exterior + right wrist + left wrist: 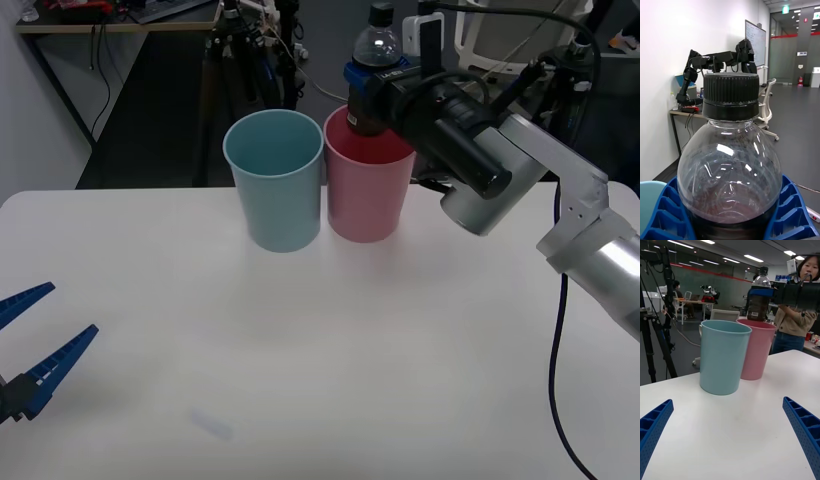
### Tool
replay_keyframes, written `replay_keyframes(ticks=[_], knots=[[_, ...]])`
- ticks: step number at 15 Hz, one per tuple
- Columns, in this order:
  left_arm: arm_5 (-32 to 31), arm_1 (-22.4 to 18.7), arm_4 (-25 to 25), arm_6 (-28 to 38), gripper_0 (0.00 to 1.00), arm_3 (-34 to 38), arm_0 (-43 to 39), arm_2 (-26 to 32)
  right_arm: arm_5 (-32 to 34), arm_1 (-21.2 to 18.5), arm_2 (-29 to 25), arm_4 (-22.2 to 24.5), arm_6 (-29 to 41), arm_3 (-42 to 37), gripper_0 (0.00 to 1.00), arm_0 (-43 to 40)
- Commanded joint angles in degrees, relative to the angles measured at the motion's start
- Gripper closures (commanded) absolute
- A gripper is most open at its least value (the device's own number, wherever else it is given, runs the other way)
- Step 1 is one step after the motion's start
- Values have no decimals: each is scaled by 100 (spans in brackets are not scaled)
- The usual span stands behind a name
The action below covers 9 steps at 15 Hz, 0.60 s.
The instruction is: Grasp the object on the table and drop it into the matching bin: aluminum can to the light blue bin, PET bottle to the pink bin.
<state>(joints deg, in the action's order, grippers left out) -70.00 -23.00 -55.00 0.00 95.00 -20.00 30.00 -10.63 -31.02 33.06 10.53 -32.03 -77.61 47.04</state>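
Bottle [374, 75] is up in the air, pinched between the blue ribbed fingers [793, 210] of our right gripper [368, 85], which is clamped on its body from both sides. It hangs upright right over the mouth of the pink bin [367, 190], with its lower end at about rim level; we can't tell if it dips inside at all. From the right wrist view we get the clear domed shoulder and the black ridged screw cap up close, with dark stuff lower down in the body where the fingers hold it. Pink bin sits at the far middle of the table [300, 340], and the light blue bin [275, 180] stands just to its left, the two touching or nearly so. Both are tall, smooth-walled, tapered round plastic tubs, wider at the top. We can see into the light blue one a bit and nothing shows in there; the pink one's inside is mostly hidden by the bottle and arm. Table is flat, white and smooth with rounded corners. Our left gripper [35, 335] sits low at the near left edge, fingers spread apart, holding nothing.
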Motion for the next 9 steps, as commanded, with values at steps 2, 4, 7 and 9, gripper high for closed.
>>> replay_keyframes(ticks=[2, 4, 7, 9], knots=[[0, 0, 0, 0, 0, 0, 0, 0, 0, 0, -62, 11, 74, 0, 0, -2], [0, 0, 0, 0, 0, 0, 0, 0, 0, 0, -98, 20, 101, -9, 0, -2], [0, 0, 0, 0, 0, 0, 0, 0, 0, 0, -142, 55, 136, -9, 0, -2], [0, 0, 0, 0, 0, 0, 0, 0, 0, 0, -159, 72, 145, -26, 0, -2]])
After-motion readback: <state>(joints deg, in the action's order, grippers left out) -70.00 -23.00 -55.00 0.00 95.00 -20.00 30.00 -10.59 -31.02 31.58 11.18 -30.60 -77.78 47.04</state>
